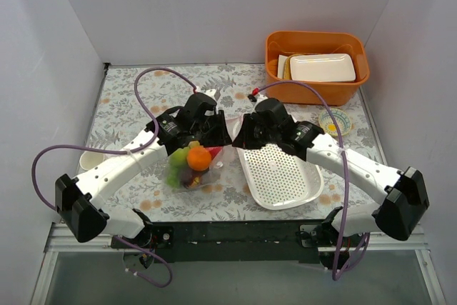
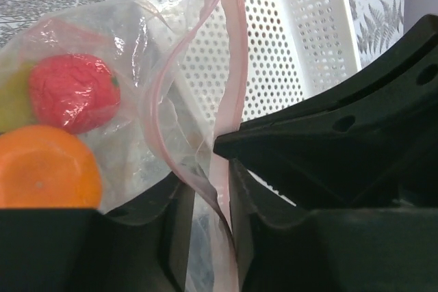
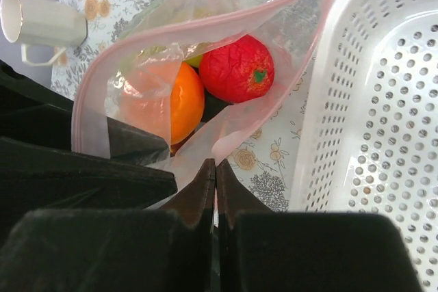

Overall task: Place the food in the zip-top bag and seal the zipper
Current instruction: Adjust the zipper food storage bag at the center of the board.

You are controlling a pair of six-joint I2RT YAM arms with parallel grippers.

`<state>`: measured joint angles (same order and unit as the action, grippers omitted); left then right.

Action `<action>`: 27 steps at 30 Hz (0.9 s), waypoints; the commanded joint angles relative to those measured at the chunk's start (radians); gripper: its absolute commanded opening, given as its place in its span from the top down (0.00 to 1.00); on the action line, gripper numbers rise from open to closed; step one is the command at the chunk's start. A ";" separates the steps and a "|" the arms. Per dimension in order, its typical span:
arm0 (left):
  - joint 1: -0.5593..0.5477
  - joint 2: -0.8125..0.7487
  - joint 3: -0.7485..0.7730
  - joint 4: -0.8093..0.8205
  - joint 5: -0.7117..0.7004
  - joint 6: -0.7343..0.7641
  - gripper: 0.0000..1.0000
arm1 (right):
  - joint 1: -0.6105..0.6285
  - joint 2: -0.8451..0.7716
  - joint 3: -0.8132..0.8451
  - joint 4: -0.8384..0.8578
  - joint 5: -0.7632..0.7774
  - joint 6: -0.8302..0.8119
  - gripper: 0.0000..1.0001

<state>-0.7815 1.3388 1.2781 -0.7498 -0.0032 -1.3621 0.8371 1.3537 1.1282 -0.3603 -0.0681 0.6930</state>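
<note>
Clear zip-top bag (image 3: 157, 66) holds food (image 3: 236, 68); right gripper apparently pinches zipper (image 2: 229, 66)

floral table (image 1: 128, 105), white basket (image 1: 280, 175), orange bin (image 1: 316, 67), mug (image 1: 91, 160)

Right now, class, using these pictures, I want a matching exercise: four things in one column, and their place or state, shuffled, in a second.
Things:
1. orange
2. white basket
3. white mug
4. right tool

Places or states:
A. standing upright on the patterned cloth
B. shut on the pink zipper
C. empty, between the two arms
D. inside the clear zip-top bag, beside the red apple

Pairs: 1-D, 2-C, 3-A, 4-B
</note>
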 commanded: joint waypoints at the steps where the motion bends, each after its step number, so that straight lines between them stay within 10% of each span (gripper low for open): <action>1: -0.002 -0.044 -0.032 0.067 0.135 0.037 0.69 | 0.002 -0.108 -0.063 0.060 0.143 0.088 0.95; 11: -0.002 -0.127 -0.088 0.023 0.193 0.104 0.55 | -0.010 -0.140 -0.133 -0.032 0.272 0.155 0.94; 14: -0.002 -0.190 -0.118 0.036 0.158 0.072 0.38 | -0.021 -0.131 -0.134 -0.075 0.303 0.172 0.95; 27: -0.002 -0.440 -0.448 0.219 0.203 -0.305 0.43 | -0.067 -0.165 -0.199 -0.094 0.315 0.194 0.96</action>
<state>-0.7822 0.9249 0.9482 -0.6182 0.1486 -1.4940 0.7830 1.2282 0.9379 -0.4545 0.2058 0.8665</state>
